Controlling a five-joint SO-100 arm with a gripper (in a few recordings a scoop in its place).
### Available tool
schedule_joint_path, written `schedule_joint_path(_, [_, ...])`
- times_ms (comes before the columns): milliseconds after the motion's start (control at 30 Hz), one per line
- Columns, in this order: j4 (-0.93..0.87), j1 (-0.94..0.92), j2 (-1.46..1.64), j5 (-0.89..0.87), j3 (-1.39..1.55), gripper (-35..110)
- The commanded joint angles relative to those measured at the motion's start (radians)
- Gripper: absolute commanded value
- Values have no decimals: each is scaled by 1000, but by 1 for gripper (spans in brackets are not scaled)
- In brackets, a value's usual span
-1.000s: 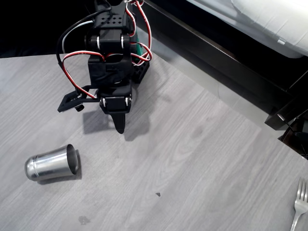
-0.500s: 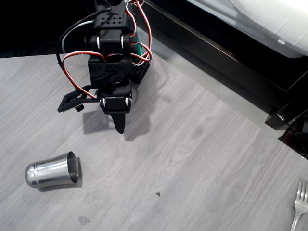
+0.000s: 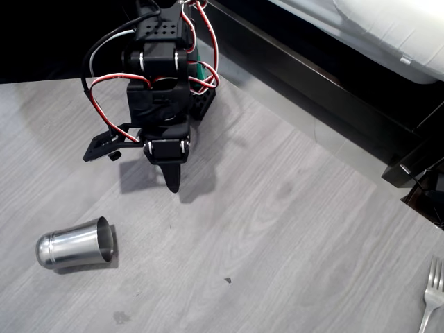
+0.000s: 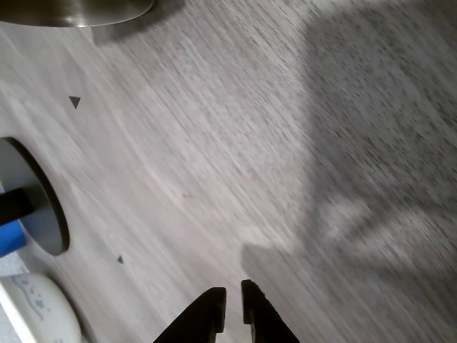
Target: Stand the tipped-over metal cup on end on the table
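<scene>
My gripper point(image 4: 233, 296) has its jaws nearly shut and holds nothing; the metal cup point(image 3: 75, 243) lies on its side on the table point(image 3: 277, 243), well apart from my tips; everything remains: reach, grasp, upend it.

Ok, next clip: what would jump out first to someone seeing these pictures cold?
The shiny metal cup lying on its side at the lower left of the grey table in the overhead view, its open rim facing right. Next, the black arm with red wires at the table's far edge, its tool hanging over bare tabletop, apart from the cup. In the wrist view the tool's tips sit nearly together.
</scene>
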State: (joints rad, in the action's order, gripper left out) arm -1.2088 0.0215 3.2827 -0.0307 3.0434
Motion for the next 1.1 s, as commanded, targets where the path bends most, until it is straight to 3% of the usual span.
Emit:
schedule_joint_path(0, [-3, -9, 28, -2, -6, 0])
schedule_joint_path(867, [-5, 46, 28, 14, -6, 0])
schedule_joint_path(1067, [58, -103, 26, 74, -23, 0])
